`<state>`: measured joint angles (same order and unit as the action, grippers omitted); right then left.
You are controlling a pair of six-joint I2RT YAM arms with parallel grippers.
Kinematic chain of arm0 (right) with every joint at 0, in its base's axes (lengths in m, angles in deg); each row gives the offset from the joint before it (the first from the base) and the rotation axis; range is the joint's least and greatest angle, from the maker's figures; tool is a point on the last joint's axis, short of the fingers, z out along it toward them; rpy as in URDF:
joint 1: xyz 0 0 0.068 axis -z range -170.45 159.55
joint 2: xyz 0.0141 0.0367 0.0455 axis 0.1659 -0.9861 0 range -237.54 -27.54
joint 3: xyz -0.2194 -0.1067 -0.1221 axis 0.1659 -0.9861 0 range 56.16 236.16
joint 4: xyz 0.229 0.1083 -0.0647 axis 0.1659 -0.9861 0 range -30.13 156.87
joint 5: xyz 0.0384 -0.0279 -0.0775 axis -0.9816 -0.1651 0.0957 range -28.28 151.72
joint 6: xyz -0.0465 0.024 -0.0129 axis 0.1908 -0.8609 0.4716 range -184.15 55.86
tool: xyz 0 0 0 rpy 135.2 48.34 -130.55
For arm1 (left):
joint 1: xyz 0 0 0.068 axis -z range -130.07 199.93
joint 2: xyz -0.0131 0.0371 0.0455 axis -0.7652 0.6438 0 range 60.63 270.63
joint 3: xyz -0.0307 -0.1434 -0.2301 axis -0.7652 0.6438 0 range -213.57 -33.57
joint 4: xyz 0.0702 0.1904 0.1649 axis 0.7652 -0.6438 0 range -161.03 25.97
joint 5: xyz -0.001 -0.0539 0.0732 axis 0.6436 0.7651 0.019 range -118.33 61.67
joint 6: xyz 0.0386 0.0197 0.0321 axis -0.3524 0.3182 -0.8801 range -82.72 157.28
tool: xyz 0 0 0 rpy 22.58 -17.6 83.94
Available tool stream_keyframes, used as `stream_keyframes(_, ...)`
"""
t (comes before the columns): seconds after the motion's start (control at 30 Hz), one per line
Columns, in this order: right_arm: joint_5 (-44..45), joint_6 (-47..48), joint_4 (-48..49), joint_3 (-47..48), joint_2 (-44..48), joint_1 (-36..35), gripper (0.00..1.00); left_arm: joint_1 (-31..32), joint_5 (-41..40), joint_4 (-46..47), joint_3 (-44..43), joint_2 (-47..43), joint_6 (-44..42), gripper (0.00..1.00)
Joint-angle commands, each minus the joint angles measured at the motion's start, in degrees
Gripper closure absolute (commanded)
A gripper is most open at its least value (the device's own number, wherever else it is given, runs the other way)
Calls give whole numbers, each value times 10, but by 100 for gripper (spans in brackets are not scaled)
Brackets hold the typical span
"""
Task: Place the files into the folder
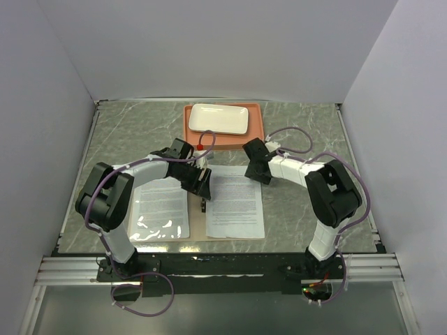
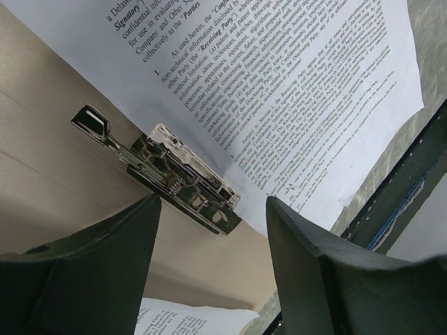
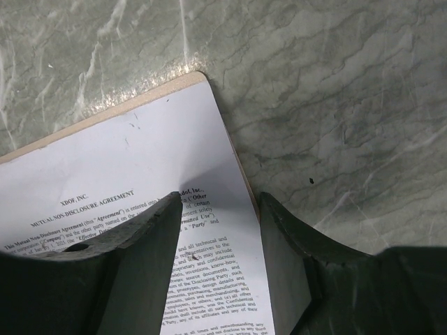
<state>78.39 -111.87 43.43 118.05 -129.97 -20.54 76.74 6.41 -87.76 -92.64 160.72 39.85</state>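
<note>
Top view: the folder (image 1: pixel 198 227) lies open on the table (image 1: pixel 300 132) at lower centre of the frame, with the files (image 1: pixel 236 202) flat on its two halves (the left one beneath glossy plastic); the orange tray (image 1: pixel 257 139) with the white plate (image 1: pixel 219 118) sits at upper centre. The left gripper (image 2: pixel 213 237), fingers spread and holding nothing, hovers over the clip (image 2: pixel 167 174) at the fold. The right gripper (image 3: pixel 220 209), likewise spread, straddles the right sheet's edge near its upper right corner

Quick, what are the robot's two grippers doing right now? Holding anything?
Left gripper: open, holding nothing.
Right gripper: open, holding nothing.
</note>
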Motion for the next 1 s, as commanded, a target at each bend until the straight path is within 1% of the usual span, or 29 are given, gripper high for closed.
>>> stream_keyframes(0.0,-26,-21,-26,-5,20,-27,44,1,25,14,-3,-18,-6,32)
stream_keyframes(0.27,-23,9,-20,9,20,-44,44,1,25,12,-5,-17,-9,32)
stream_keyframes(0.47,-42,36,18,-7,29,-46,44,1,27,11,-8,-15,-9,32)
stream_keyframes(0.57,-61,57,54,-20,37,-47,44,1,27,11,-8,-14,-9,33)
stream_keyframes(0.8,-90,90,88,-28,48,-47,43,1,27,12,-3,-17,-9,33)
stream_keyframes(0.97,-141,125,129,-41,58,-48,43,1,27,12,-1,-19,-9,33)
